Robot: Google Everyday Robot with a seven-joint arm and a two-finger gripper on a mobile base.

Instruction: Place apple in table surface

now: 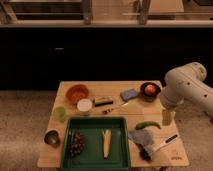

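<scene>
The apple (150, 89), small and reddish-orange, lies in a dark bowl (144, 94) at the back right of the table surface (150, 112), a light tan wooden top. My white arm reaches in from the right. Its gripper (167, 117) hangs over the table's right edge, in front of and to the right of the bowl, well apart from the apple. The gripper stands open and holds nothing.
A green tray (95, 125) at the front holds grapes (76, 144) and corn (106, 142). Elsewhere on the top are an orange bowl (77, 93), a white cup (84, 105), a green cup (60, 114), a blue sponge (129, 94), a green pepper (147, 125) and a grey cloth (141, 137).
</scene>
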